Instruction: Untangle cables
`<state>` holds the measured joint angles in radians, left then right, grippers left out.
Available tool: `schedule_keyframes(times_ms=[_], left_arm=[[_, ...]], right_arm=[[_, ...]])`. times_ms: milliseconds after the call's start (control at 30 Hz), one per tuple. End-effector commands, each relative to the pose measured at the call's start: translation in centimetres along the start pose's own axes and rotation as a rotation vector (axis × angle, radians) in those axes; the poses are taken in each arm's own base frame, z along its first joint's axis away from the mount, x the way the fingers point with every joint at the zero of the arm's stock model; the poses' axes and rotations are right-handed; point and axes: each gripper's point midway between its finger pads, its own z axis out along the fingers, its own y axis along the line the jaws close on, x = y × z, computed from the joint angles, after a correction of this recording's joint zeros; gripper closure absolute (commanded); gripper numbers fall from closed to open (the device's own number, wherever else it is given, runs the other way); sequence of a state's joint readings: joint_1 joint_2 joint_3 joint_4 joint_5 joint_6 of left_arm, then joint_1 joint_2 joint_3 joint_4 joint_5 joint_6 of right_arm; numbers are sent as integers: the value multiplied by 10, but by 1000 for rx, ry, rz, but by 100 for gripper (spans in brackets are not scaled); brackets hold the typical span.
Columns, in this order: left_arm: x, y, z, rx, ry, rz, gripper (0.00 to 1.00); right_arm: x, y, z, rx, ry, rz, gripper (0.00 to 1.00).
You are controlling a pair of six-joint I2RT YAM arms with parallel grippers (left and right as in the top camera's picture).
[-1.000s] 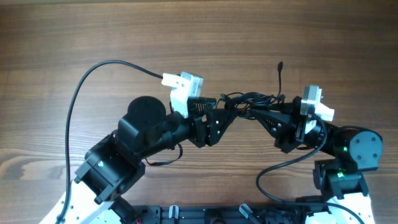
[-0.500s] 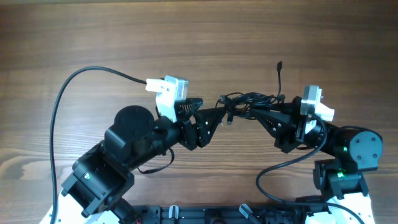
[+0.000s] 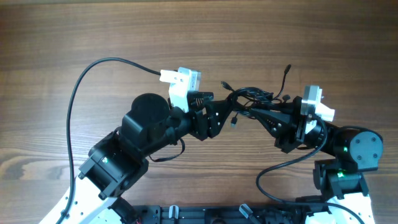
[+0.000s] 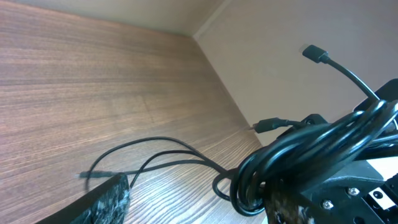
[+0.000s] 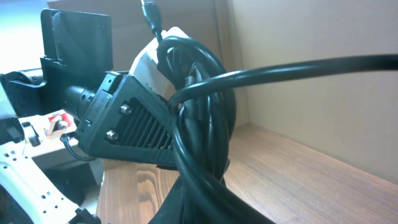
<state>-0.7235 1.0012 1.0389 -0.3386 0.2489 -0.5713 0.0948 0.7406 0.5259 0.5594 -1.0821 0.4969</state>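
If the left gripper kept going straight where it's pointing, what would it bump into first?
Probably the cable bundle, hanging right in front of the open left gripper. The right gripper sits just behind it.

Left arm [image 3: 146,127] and right arm [image 3: 364,149] were black, with rounded joint housings, white base links [image 3: 356,202] and small green lights [image 3: 341,149]. A white camera mount [image 3: 181,87] sat at each wrist; a thick black cable [image 3: 87,78] looped from the left one. The left gripper [image 3: 225,114] had ribbed black plastic with two silver screws [image 5: 124,109].
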Motion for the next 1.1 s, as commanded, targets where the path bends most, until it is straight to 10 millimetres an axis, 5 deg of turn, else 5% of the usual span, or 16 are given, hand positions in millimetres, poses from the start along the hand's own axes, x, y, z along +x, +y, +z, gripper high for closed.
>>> schedule_keyframes(times_ms=[0,200,300,467,633,667,700,767,833,1067], left_arm=[[-1,-6,6,35,13,-8,32],[6,-24,18,153,71,2,53],[8,-27,20,177,84,4,96],[8,-27,20,175,80,5,96],[2,-13,22,97,37,72,96],[1,-14,21,101,29,120,96],[-1,-15,21,106,22,163,96],[-4,-15,21,104,5,226,96],[-11,-9,18,57,-32,249,96],[-33,4,0,-81,-137,423,96]], right_arm=[[1,10,0,-53,20,-12,96],[-1,18,0,-91,20,-50,96],[0,19,0,-98,25,-49,96],[3,8,2,-73,28,-14,95],[16,-23,9,2,40,260,95],[21,-26,10,2,52,310,91],[24,-28,11,-4,63,338,71],[28,-31,12,-1,70,351,56],[28,-32,12,1,70,349,0],[28,-48,1,68,58,385,0]])
